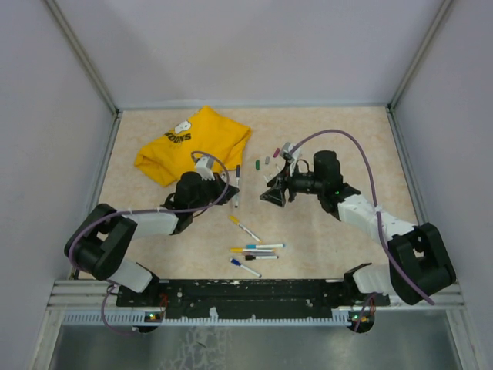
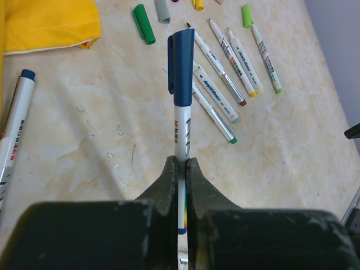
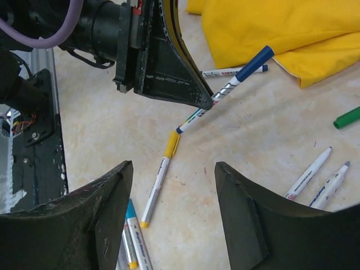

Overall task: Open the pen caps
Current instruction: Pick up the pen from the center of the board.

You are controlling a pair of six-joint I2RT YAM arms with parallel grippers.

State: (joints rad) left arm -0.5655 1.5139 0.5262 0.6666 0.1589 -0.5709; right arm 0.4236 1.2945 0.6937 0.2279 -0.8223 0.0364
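Dark blue plastic is what catches the eye: a dark blue cap (image 2: pixel 181 62) seated on the end of a white pen (image 2: pixel 180 140), which the left gripper (image 2: pixel 180 169) pinches by the barrel with its jaws pressed hard against it, capped end pointing away from the wrist. Just to the right, the right gripper (image 1: pixel 275 194) faces it with its jaws spread wide and nothing between them. On the beige table (image 2: pixel 101 146) beyond the held pen lie a loose green cap (image 2: pixel 143 23) and a grey cap (image 2: pixel 162 10), with several uncapped pens (image 2: pixel 216 93) side by side next to them. A yellow-capped pen (image 3: pixel 160 180) lies below the right gripper, more capped pens (image 1: pixel 254 250) cluster toward the near edge, and a yellow T-shirt (image 1: pixel 192 146) sits crumpled at the far left.
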